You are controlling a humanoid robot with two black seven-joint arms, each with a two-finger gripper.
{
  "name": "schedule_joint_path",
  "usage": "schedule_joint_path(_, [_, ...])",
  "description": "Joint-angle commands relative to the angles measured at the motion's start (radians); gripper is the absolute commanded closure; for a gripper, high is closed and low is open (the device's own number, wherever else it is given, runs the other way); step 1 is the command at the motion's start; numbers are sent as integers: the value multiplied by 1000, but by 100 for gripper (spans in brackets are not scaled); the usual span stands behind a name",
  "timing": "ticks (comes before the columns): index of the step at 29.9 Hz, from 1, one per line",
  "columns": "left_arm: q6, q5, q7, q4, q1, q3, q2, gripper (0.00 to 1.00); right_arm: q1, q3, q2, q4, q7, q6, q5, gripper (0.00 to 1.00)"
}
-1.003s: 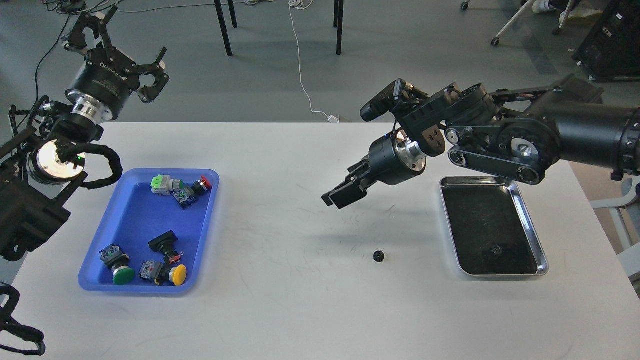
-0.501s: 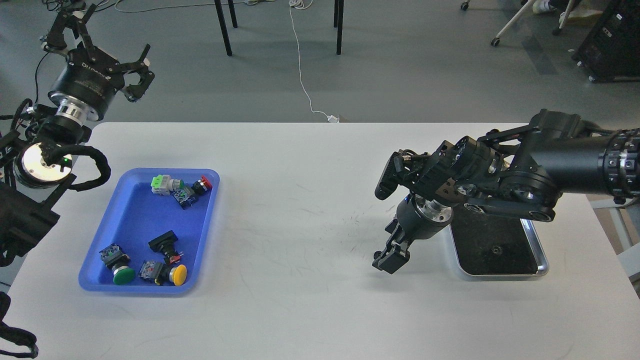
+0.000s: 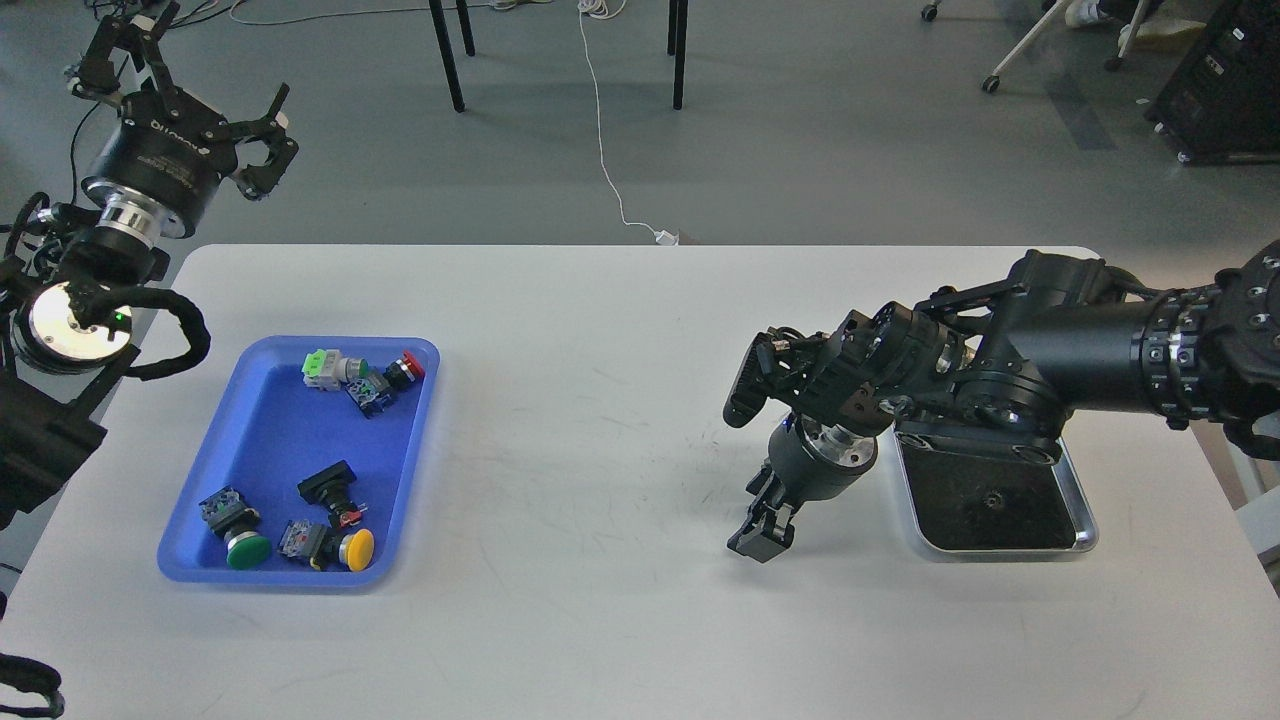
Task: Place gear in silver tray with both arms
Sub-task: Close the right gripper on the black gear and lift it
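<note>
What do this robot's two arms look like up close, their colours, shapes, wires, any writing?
Both arms are black and jointed. The left arm has a round silver disc, a silver wrist ring, a thick looped black cable bundle, a small green light and pale lettering on its drum-shaped wrist; its gripper is a spidery black linkage. The right arm is a fat black tube with bolted rings, a silver wrist ring and a blocky gripper.
</note>
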Motion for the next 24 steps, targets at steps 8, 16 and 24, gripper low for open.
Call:
schedule_joint_path(8, [1,0,0,-6,0,-1,-4,2,-4,-2,2,-7,-10,0,-11,39])
schedule_joint_path(16, [4,1,0,-6,1,0,0,2,-13,-2,10,-20,-8,0,-31,67])
schedule_joint_path(24, [7,1,0,-6,0,-3,0,2,-13,-3,19,-32,-5,0,-47,80])
